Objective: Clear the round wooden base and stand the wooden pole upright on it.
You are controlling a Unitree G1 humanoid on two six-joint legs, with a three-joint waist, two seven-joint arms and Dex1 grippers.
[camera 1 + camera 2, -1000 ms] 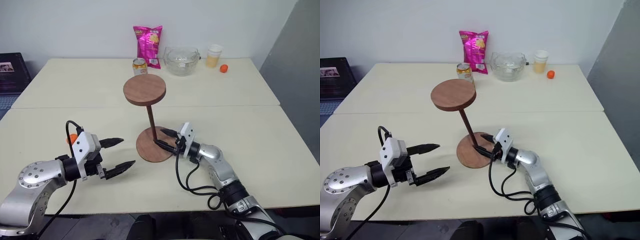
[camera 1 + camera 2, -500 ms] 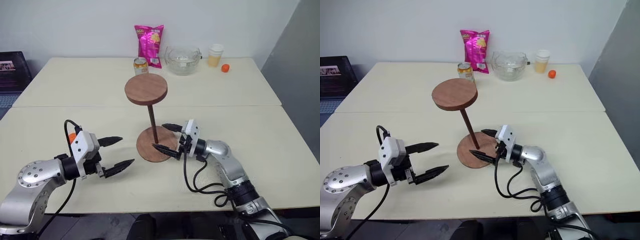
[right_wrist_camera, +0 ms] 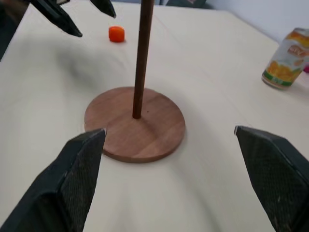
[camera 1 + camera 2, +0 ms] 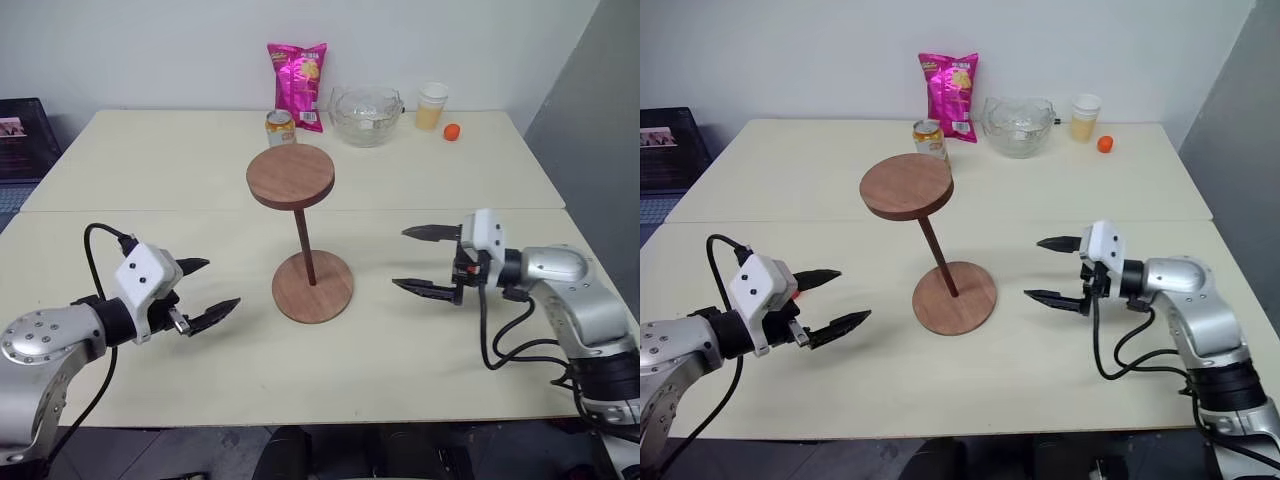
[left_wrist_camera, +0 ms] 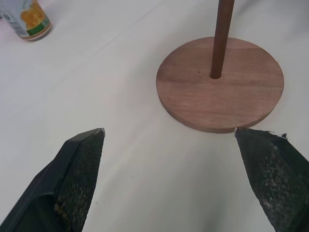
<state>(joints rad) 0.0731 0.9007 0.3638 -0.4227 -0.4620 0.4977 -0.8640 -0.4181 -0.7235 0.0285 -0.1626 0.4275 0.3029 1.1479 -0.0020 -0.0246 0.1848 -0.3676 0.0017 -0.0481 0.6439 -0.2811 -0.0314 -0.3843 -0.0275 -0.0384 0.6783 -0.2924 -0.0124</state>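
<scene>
Your wooden pole (image 4: pixel 304 238) now stands upright in the centre hole of the round wooden base (image 4: pixel 313 286), disc end up top, w/ nothing else on the base. It sits between the two hands, a bit nearer the left one.

What just changed: a sec ago the right gripper (image 4: pixel 430 260) was right at the foot of the pole, fingers at the base edge. It has since let go, spread its fingers wide and swung out to its own side, so it's now well clear of the base, empty, pointing back at the pole. The pole didn't tip when the grip came off, and it reads as self-supporting.

The left gripper (image 4: pixel 203 291) is also spread and empty, off to the other side, aimed at the base but apart from it; it drifted a little further out too.

Beyond the hands, on the far part of the table (image 4: pixel 150 160): a drink can (image 4: pixel 279 129) just behind the pole's disc, a pink snack bag (image 4: pixel 296 74), a glass bowl (image 4: pixel 366 116), a cup (image 4: pixel 431 106) and a small orange cap (image 4: pixel 452 132).

Judgement: task looks done. Keep both arms out; no need to touch the pole again.
</scene>
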